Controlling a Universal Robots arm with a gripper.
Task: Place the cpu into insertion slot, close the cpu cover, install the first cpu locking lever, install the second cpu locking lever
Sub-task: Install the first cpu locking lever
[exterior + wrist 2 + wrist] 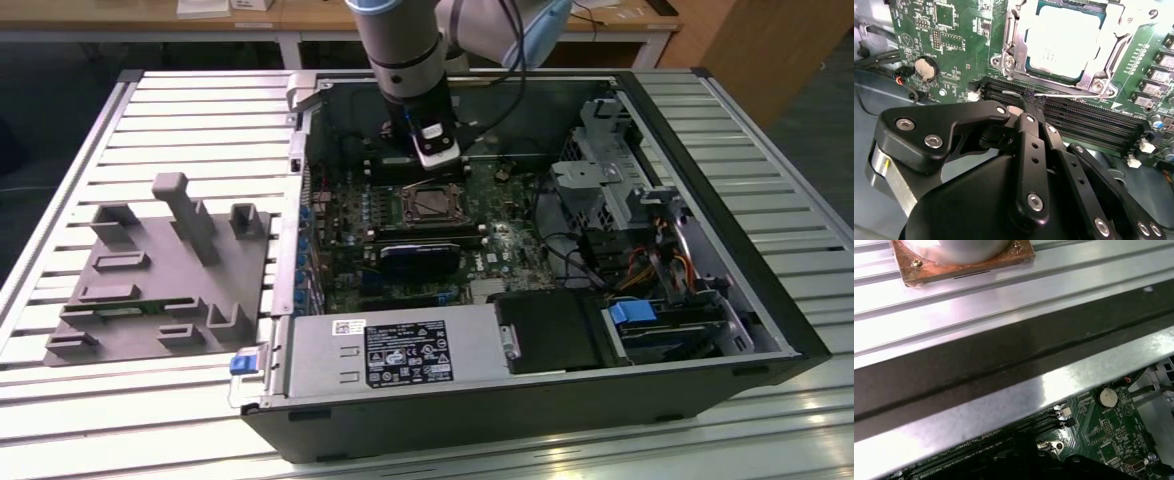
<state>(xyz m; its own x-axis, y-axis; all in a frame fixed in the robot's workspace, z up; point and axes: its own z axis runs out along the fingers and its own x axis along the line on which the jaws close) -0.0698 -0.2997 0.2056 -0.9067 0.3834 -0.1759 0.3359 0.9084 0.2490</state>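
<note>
At the exterior view's left a grey moulded fixture (147, 270) w/ upright posts is sitting on the ribbed aluminium table (80, 420), well apart from the work. Next along, the open black PC case (534, 420) is lying on its side. The arm (407, 60) is reaching down into it near the far wall, wrist tilted, w/ free room either side above the green board (347, 230). The gripper (1026, 102) is hanging just beside the insertion slot (407, 207), over the long black memory slots (1079, 117). Its black linked fingers (1026, 145) are lying drawn together, tips right at a thin silver wire lever (1064, 94) running along the slot's edge; can't tell if the wire is pinched btwn them. The cpu (1064, 42), flat w/ a pale matte metal top, is sitting in the slot, and the cpu cover (1015, 37), a shiny stamped steel frame, is lying down around it. A round coin battery (925, 68) is showing on the board. In the first wrist view the case's bright sheet-metal rim (1004, 405) is running close by. Toward the exterior view's right, a metal drive cage (601, 170) and loose cables (587, 265) are crowding that side.
</note>
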